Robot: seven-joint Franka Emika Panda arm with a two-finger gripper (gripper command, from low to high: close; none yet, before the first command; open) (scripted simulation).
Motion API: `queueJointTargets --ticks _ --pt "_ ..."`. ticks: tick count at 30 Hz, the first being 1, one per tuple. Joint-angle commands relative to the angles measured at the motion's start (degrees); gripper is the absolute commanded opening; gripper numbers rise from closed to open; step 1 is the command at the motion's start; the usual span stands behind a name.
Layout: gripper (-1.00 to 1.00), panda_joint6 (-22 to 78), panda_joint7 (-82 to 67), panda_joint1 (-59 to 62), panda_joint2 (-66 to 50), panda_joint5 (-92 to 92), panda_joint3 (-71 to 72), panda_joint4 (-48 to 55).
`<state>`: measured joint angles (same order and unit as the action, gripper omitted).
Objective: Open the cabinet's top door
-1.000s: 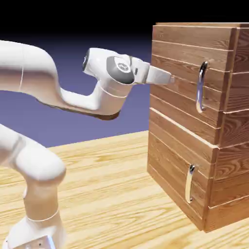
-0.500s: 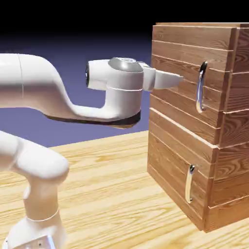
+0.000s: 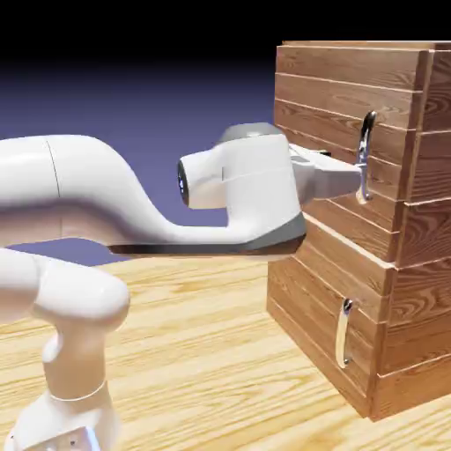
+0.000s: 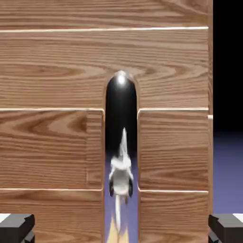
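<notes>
Standing at the exterior view's right, the cabinet [image 3: 427, 233] is seen w/ its top door [image 3: 330, 97] in the upper right of the frame, shut flush w/ the front. The long handle [image 3: 363, 145] of that door is placed vertically near the door's right edge, and its lower half is met in the pic by the tip of the gripper [image 3: 359, 181]; whether contact is made can't be told. The gripper is held wide open, w/ nothing gripped. In the hand view, the fingertips [image 4: 16, 228] are shown far apart in the bottom L and bottom R corners, and the handle is seen upright btwn them, approx. at ctr, w/ wood visible on both sides of it. A pale reflection of the robot is caught in its shiny surface, lower ctr.

The arm [image 3: 79, 189] is stretched from the left edge of the exterior view toward the upper R, w/ the hand pointed at the top door. Below, in the lower R of the frame, the lower door [image 3: 308, 273] is also shut, and its smaller handle [image 3: 343, 330] is left untouched. The light wood table [image 3: 194, 352] is spread across the bottom of the frame.
</notes>
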<state>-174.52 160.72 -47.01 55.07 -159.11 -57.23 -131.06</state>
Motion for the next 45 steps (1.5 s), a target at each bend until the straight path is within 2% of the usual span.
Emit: queueJointTargets --ticks 1,3,4,18,31,38,45 --pt "0.0 0.57 0.13 -2.08 -0.8 -0.28 -1.16 1.32" --pt "0.0 1.61 0.37 -5.9 -2.26 -0.79 -3.28 3.76" --pt "-1.0 1.61 0.37 -5.9 -2.26 -0.79 -3.28 3.76" --pt "-1.0 10.44 -2.19 21.09 0.48 14.18 17.25 -14.53" --pt "-1.0 15.05 -13.4 45.78 13.11 42.7 41.25 -30.77" --pt "-1.0 18.51 -23.22 50.77 21.75 60.13 50.35 -36.7" --pt "-1.0 28.18 -32.44 48.58 30.66 77.57 60.09 -40.95"
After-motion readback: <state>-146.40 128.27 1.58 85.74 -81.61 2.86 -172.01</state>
